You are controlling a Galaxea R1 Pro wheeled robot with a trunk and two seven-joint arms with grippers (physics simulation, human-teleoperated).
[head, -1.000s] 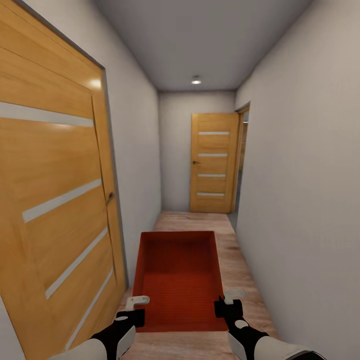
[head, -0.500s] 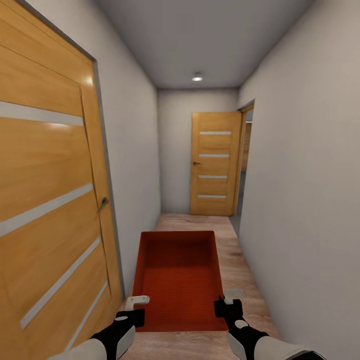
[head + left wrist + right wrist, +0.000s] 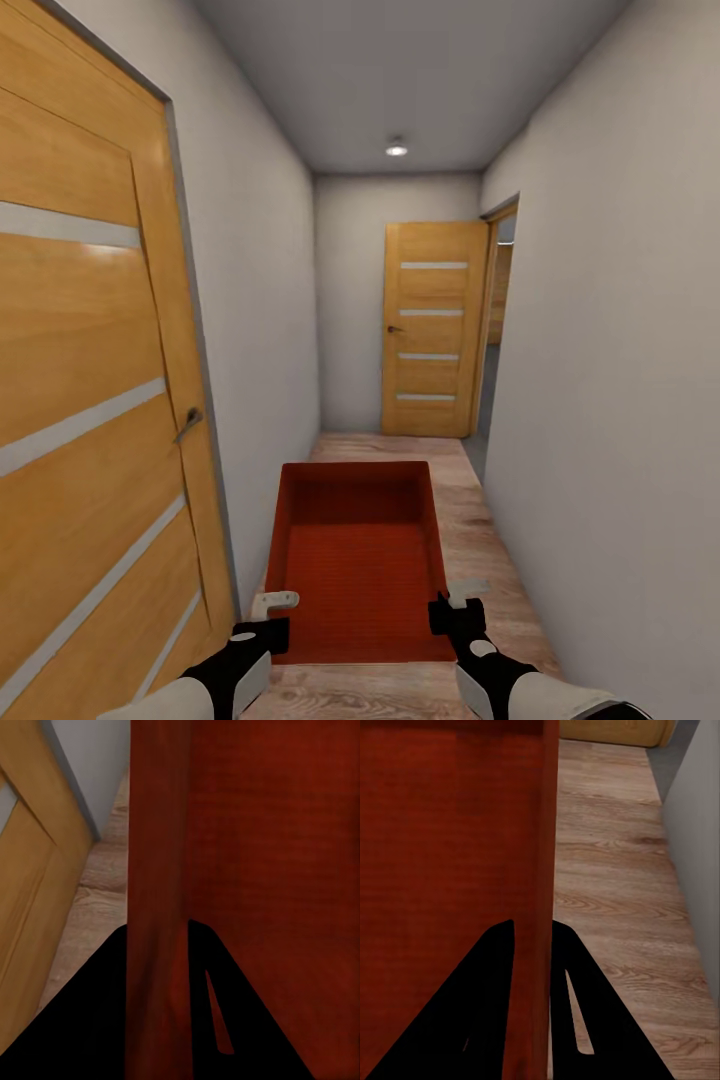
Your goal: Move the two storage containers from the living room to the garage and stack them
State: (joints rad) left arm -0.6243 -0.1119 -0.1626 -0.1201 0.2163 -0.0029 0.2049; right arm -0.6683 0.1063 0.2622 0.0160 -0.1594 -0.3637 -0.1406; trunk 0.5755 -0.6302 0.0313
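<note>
While both grippers' fingers clamp container [image 3: 358, 560] side walls, narrow corridor floor [image 3: 480, 560] lies open ahead.

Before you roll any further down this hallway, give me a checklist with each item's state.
1. Left gripper clamped on the storage container wall: ok, its fingers straddle the wall.
2. Right gripper clamped on the opposite wall: ok, same straddle in the right wrist view.
3. Container level: ok, the rim looks even.
4. Wood floor ahead free of obstacles: ok.
5. Clearance to the left door: cannot tell, it looks close.
6. Opening at the far right leads to the garage: cannot tell.
</note>
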